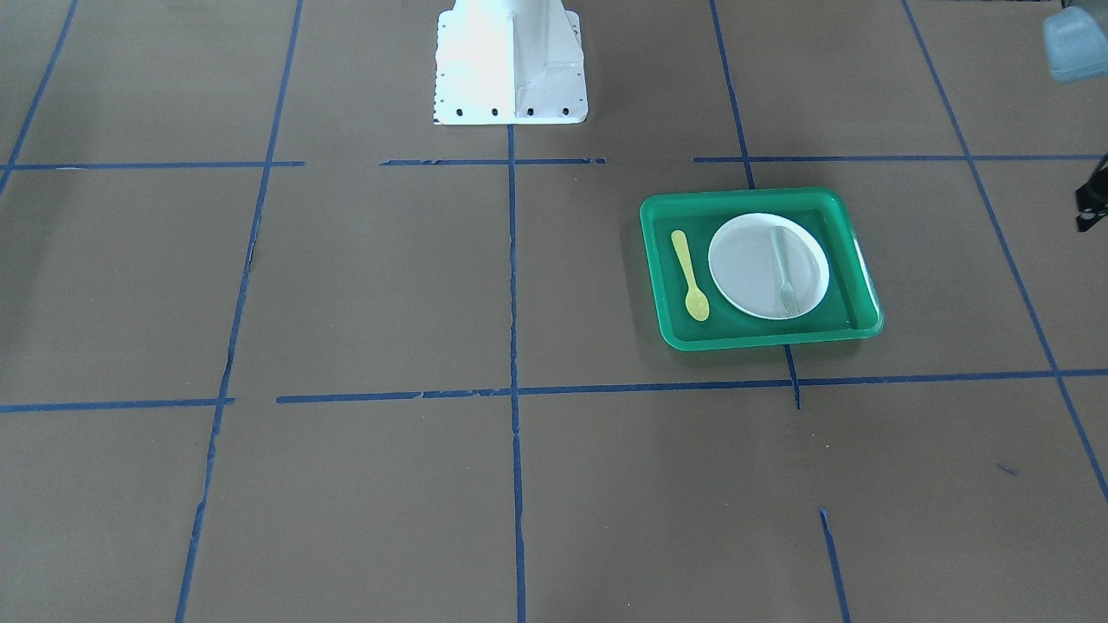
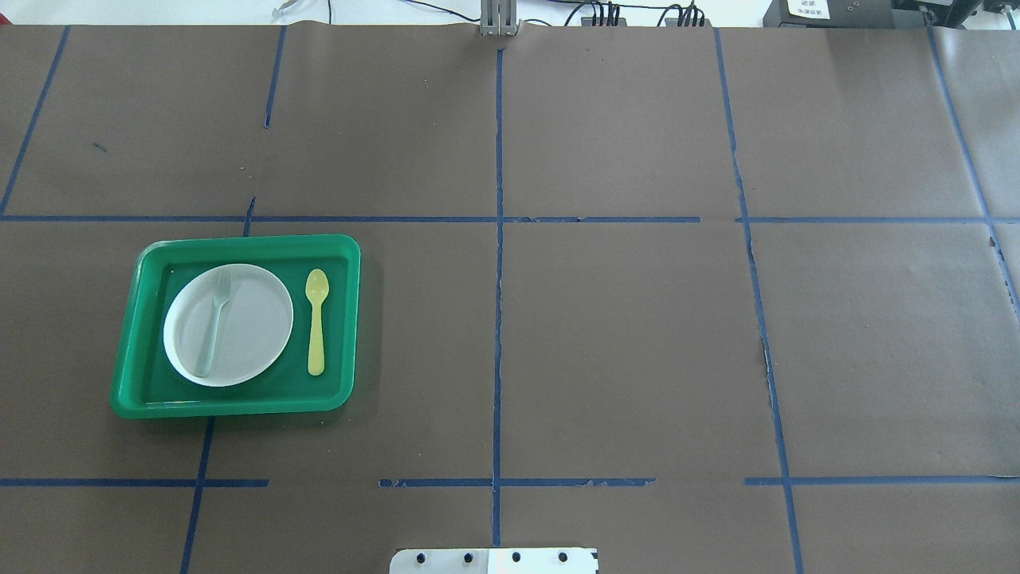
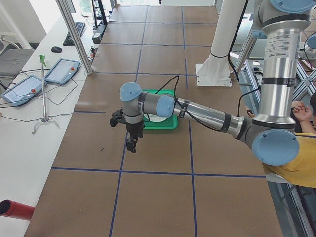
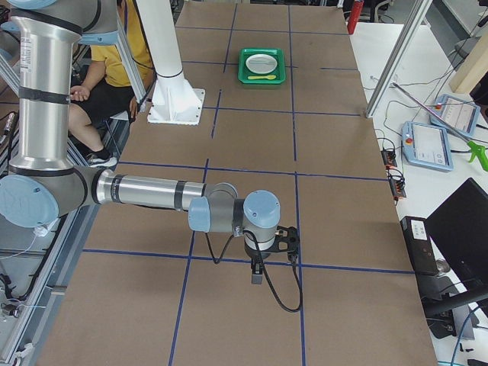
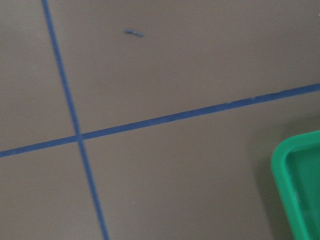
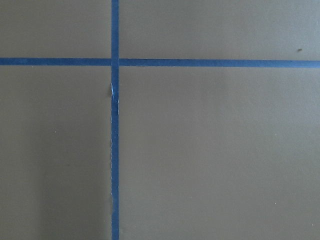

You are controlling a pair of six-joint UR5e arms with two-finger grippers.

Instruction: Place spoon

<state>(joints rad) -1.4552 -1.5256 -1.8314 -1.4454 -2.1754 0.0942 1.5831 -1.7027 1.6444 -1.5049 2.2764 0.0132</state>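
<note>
The yellow spoon (image 1: 690,275) lies flat in the green tray (image 1: 762,337), beside the white plate (image 1: 749,268), its bowl pointing away from the robot. It also shows in the overhead view (image 2: 316,320) and the right side view (image 4: 264,77). The pale fork (image 2: 217,319) lies on the plate (image 2: 255,319). My left gripper (image 3: 131,143) hangs above the table just past the tray (image 3: 165,124), toward the table's left end; I cannot tell if it is open or shut. My right gripper (image 4: 258,274) hangs far from the tray at the right end; I cannot tell its state.
The white robot base (image 1: 511,69) stands at the table's near middle edge. Blue tape lines grid the brown table. An operators' desk with tablets (image 3: 61,70) runs along the far side. A person in yellow (image 4: 126,46) sits behind the robot. A tray corner (image 5: 300,170) shows in the left wrist view.
</note>
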